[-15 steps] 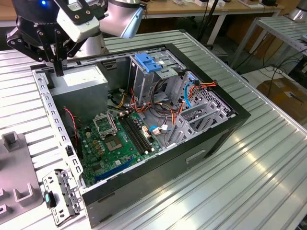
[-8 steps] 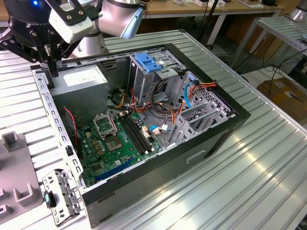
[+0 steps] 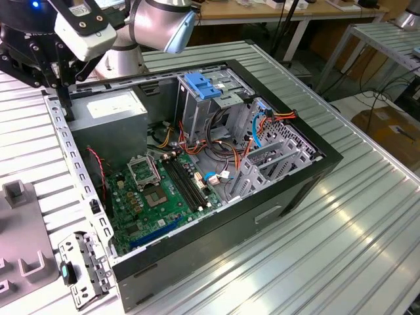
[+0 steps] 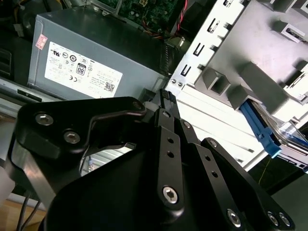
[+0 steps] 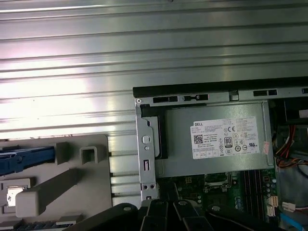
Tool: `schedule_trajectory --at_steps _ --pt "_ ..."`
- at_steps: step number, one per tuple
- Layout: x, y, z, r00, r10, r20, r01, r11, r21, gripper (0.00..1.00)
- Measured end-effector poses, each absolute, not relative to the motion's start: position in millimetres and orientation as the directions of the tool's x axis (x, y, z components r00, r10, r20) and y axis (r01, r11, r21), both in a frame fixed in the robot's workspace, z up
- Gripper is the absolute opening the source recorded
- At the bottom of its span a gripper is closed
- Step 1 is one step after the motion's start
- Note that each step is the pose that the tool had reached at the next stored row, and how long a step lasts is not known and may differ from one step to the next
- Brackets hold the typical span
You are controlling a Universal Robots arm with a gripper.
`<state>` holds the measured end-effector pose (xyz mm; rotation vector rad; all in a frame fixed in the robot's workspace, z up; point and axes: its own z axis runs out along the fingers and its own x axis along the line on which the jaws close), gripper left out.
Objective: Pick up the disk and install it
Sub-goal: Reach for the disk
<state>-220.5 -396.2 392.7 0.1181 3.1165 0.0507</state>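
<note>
The disk (image 4: 284, 134) lies in a grey holder (image 4: 250, 77) on the table beside the computer case. Its light blue bracket (image 4: 262, 126) and a bit of its labelled face show in the second wrist view. In the first wrist view the blue bracket edge (image 5: 24, 160) sits in the same holder (image 5: 72, 183). My gripper (image 4: 166, 96) hangs shut with nothing in it over the case's metal edge rail (image 5: 146, 163), between the holder and the power supply. In the exterior view the gripper (image 3: 65, 105) is at the case's far left corner.
The open computer case (image 3: 275, 203) holds a grey power supply box with a white sticker (image 3: 108, 111), a tall grey cage with a blue top (image 3: 200, 88), a green motherboard (image 3: 157, 190) and loose cables. The grey holder (image 3: 20, 230) lies left of the case on the ribbed metal table (image 3: 354, 249).
</note>
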Motion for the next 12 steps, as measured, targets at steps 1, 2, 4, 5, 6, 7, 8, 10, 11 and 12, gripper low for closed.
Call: schedule_trajectory --at_steps 1,2,4,5,6,7,8,10,11,12 --pt "-222.2 -396.2 392.7 -0.997 0.076 -0.021 0.075 0.997 0.033 0.11" --pt "-223.4 -396.2 392.7 -0.997 0.076 -0.021 0.075 0.997 0.033 0.11" --pt "-226.4 -396.2 392.6 -0.997 0.076 -0.020 0.075 0.997 0.033 0.11" --pt "-227.8 -396.2 392.6 -0.997 0.076 -0.020 0.075 0.997 0.033 0.11" --pt "-229.0 -396.2 392.6 -0.997 0.076 -0.019 0.075 0.997 0.033 0.11" --pt "-230.8 -396.2 392.5 -0.997 0.076 -0.019 0.075 0.997 0.033 0.11" --pt "-232.1 -396.2 392.5 -0.997 0.076 -0.019 0.075 0.997 0.033 0.11" --pt "-234.6 -396.2 392.5 -0.997 0.076 -0.018 0.075 0.997 0.033 0.11" --pt "-236.1 -396.2 392.5 -0.997 0.076 -0.018 0.075 0.997 0.033 0.11" --pt "-237.4 -396.2 392.5 -0.997 0.076 -0.018 0.075 0.997 0.033 0.11"
